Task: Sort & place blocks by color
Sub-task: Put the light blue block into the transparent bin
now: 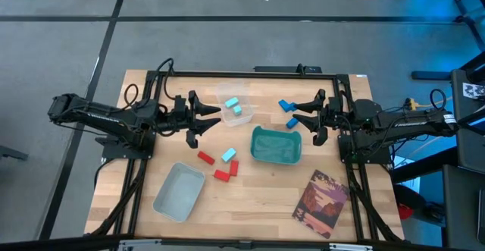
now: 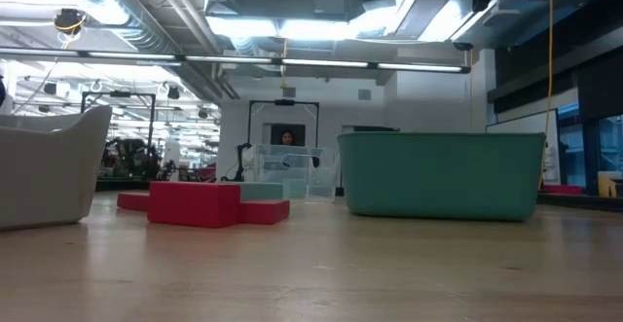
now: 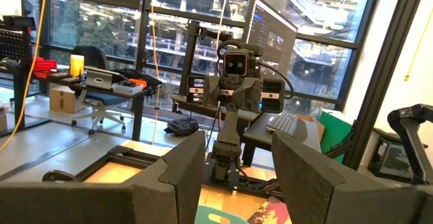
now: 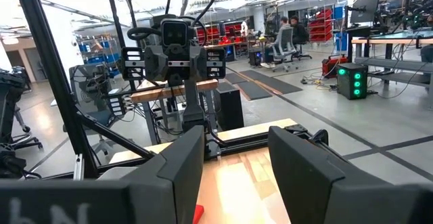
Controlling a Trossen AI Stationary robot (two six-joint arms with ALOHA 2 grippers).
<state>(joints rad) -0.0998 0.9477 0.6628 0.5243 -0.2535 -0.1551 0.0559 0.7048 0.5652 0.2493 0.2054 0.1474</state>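
In the high view, two light cyan blocks (image 1: 236, 105) lie in a clear tray (image 1: 224, 93). A third cyan block (image 1: 228, 155) lies on the table among three red blocks (image 1: 222, 175). In the low view the red blocks (image 2: 195, 203) lie flat on the wood. Three darker blue blocks (image 1: 288, 113) lie near the right gripper's fingertips. My left gripper (image 1: 214, 117) hovers open beside the clear tray. My right gripper (image 1: 293, 116) is open above the blue blocks. Both wrist views show open fingers: left gripper (image 3: 237, 176), right gripper (image 4: 237, 176).
A teal bin (image 1: 276, 145) stands at the table's middle, and it also fills the right of the low view as the teal bin (image 2: 443, 174). A grey tray (image 1: 179, 192) sits near the near-left edge. A picture card (image 1: 322, 194) lies near the near-right corner.
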